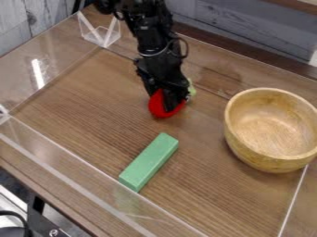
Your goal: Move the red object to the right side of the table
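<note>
The red object [162, 108], a small rounded toy fruit, lies on the brown wood-grain table [87, 102] a little behind its middle. My black gripper [168, 97] points almost straight down onto it from above. Its fingers are drawn in tight against the top of the fruit, shut on it. The upper part of the fruit is hidden behind the fingers, and its lower half still rests on the tabletop.
A wooden bowl [254, 153] stands at the right side. A flat green rectangular block [150, 160] lies in front of the fruit, toward the near edge. Low clear acrylic walls [50, 148] edge the table, and a clear stand [99, 35] sits at the back left.
</note>
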`<state>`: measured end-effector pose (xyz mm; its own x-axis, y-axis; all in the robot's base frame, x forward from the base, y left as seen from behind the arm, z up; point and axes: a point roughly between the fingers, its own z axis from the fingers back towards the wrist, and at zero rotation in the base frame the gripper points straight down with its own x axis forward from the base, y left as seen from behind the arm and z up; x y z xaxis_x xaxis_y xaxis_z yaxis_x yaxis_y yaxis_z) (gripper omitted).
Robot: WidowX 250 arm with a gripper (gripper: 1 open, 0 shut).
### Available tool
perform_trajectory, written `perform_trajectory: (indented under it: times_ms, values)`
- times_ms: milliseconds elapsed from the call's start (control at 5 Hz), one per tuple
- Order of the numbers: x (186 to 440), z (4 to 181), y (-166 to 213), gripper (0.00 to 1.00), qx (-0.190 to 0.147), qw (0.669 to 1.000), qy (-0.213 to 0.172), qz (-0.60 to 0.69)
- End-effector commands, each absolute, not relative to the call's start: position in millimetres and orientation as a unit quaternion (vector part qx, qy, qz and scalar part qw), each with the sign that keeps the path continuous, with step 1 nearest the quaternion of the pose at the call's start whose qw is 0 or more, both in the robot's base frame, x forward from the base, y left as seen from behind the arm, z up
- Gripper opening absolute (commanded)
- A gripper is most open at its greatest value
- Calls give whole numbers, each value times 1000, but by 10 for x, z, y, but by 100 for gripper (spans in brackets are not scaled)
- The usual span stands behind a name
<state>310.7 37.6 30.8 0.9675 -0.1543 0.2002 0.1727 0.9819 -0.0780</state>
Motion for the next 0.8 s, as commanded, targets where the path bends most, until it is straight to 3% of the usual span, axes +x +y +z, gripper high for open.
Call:
perform_trajectory:
  times_ms: [0,600]
  values:
    - [3101,659,161,0,-37,983,-142,-109]
    - [2667,896,-563,0,-57,982,-136,-114]
